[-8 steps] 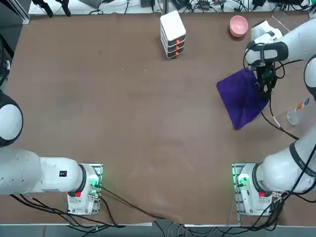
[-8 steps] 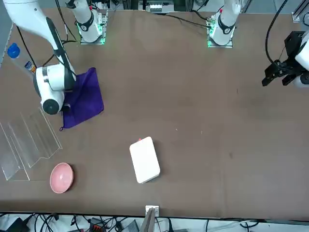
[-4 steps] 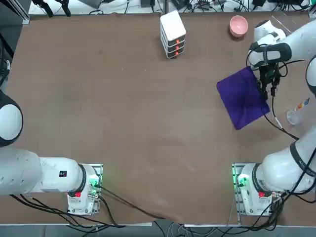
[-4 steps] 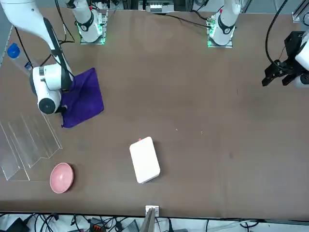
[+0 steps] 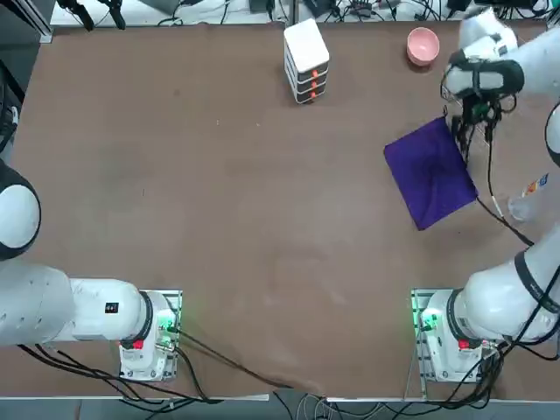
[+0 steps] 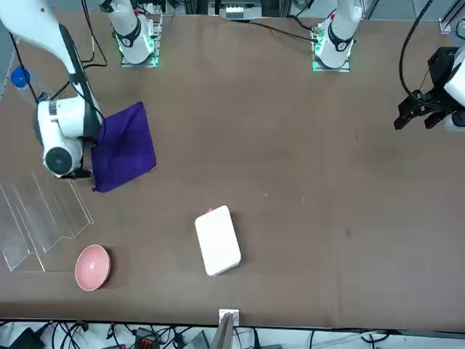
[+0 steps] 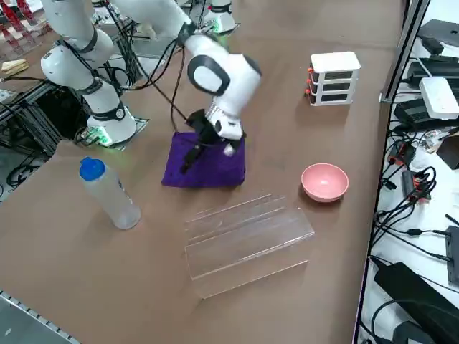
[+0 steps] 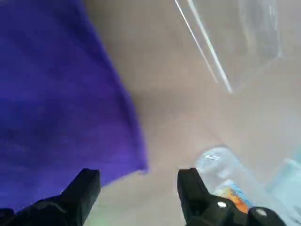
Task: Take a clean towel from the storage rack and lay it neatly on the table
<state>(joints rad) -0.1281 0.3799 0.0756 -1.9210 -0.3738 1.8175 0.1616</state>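
Note:
The purple towel [image 5: 430, 174] lies spread flat on the brown table [image 5: 219, 192], at its right side. My right gripper [image 5: 475, 122] hangs open just above the towel's far right edge, on the side toward the storage rack [image 7: 244, 233]. In the right wrist view the gripper [image 8: 138, 188] has its two black fingers wide apart with nothing between them. Under one finger is a corner of the towel [image 8: 56, 94], and bare table shows under the other. The rack [image 6: 40, 214] of clear panels stands beside the towel [image 6: 123, 147].
A pink bowl [image 5: 423, 44] sits near the far right corner. At the far edge's middle stands a white stacked box [image 5: 306, 59]. A clear bottle with a blue cap [image 7: 107, 193] stands near the table's right edge, close to the towel [image 7: 204, 165].
The gripper has opened and let go of the towel. It has risen and drifted toward the far edge. The towel now lies flat and still.

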